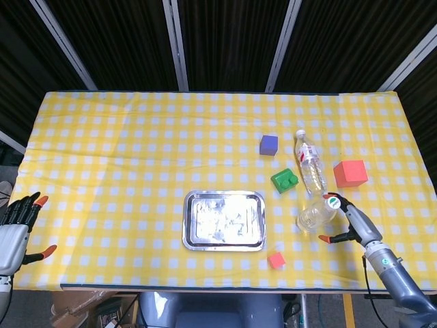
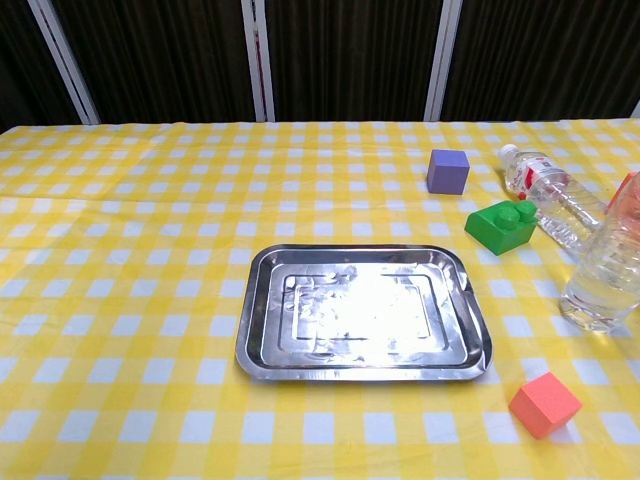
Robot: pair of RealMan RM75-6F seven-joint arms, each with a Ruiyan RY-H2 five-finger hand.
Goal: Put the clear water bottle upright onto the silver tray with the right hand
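A clear water bottle (image 1: 316, 214) with a green-and-white cap stands upright on the yellow checked cloth, right of the silver tray (image 1: 224, 219). The chest view shows this bottle (image 2: 605, 272) at the right edge and the tray (image 2: 360, 311) with nothing on it. My right hand (image 1: 349, 223) is open just to the bottle's right, fingers spread, one orange fingertip close to the cap. I cannot tell whether it touches. At the table's front left corner my left hand (image 1: 15, 232) is open and holds nothing. Neither hand shows in the chest view.
A second clear bottle (image 1: 309, 164) with a red label lies on its side behind the upright one. Around it are a green brick (image 1: 284, 180), a purple cube (image 1: 268, 144) and a red cube (image 1: 350, 173). A small red block (image 1: 276, 260) sits before the tray's right corner.
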